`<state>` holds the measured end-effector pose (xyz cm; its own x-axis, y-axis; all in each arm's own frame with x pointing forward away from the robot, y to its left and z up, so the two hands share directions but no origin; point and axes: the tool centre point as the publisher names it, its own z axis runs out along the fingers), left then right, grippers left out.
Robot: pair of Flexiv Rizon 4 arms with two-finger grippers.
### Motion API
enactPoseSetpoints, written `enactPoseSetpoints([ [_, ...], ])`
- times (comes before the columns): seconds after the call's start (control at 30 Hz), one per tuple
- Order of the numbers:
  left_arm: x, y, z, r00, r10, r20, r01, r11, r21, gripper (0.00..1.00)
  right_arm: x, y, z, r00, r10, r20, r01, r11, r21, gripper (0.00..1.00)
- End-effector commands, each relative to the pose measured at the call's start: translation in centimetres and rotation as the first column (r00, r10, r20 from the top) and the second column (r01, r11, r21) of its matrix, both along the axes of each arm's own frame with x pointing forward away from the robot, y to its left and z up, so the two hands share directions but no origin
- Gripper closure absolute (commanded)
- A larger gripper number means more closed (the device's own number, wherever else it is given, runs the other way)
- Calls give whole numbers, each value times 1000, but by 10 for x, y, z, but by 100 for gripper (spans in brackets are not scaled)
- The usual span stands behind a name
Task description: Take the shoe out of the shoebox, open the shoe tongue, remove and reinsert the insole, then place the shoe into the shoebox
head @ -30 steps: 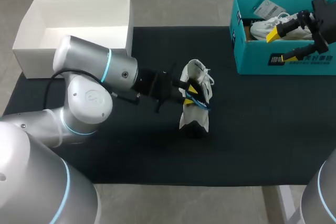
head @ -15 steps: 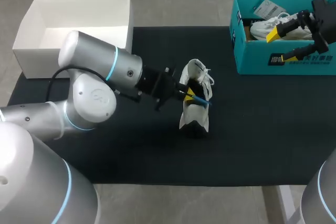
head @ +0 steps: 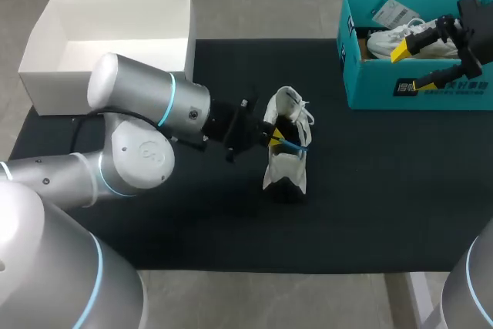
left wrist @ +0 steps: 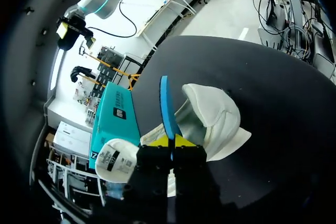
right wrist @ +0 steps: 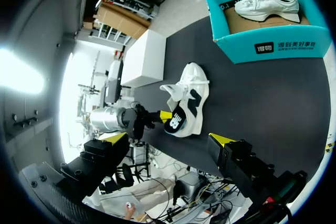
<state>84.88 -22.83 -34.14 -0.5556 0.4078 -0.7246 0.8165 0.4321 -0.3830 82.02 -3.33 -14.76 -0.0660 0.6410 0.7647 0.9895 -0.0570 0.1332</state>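
Note:
A white shoe (head: 286, 161) lies on its side on the black mat (head: 370, 190), with its opening facing my left gripper (head: 273, 138). That gripper is shut on the edge of a blue insole (head: 293, 146) that sticks out of the shoe's opening. In the left wrist view the insole (left wrist: 167, 109) rises edge-on from between the shut yellow tips (left wrist: 171, 141), with the shoe (left wrist: 215, 121) just behind it. My right gripper (head: 409, 69) hangs open over the front wall of the teal shoebox (head: 431, 96), holding nothing. In the right wrist view the shoe (right wrist: 188, 95) lies far ahead of the open fingers (right wrist: 119, 137).
A second white shoe (head: 400, 36) and a tag lie inside the teal shoebox (right wrist: 262, 51) at the back right. An empty white box (head: 108, 36) stands at the mat's back left corner. My left arm (head: 146, 129) stretches across the mat's left half.
My left gripper has shut on the blue insole, and its elbow has swung slightly to the right. The right arm has not moved.

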Motion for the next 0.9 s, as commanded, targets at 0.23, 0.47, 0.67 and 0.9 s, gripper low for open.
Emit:
enactPoseSetpoints([
  [0.23, 7, -2, -10, 1000, 7, 16, -8, 999, 52, 100, 0, 0, 0, 1000, -1, -1, 1, 1000, -2, 0],
  [0.47, 20, -2, -17, 998, 54, 25, -55, 998, 43, 100, 0, 0, 0, 1000, -1, -1, 1, 1000, -2, 0],
  [0.67, 11, 0, -9, 1000, 21, -6, -21, 999, 27, 100, 0, 0, 0, 1000, -1, -1, 1, 1000, -2, 0],
  [0.9, 0, 2, 3, 1000, -11, 0, 11, 1000, 23, 66, 0, 0, 0, 1000, -1, -1, 1, 1000, -2, 0],
])
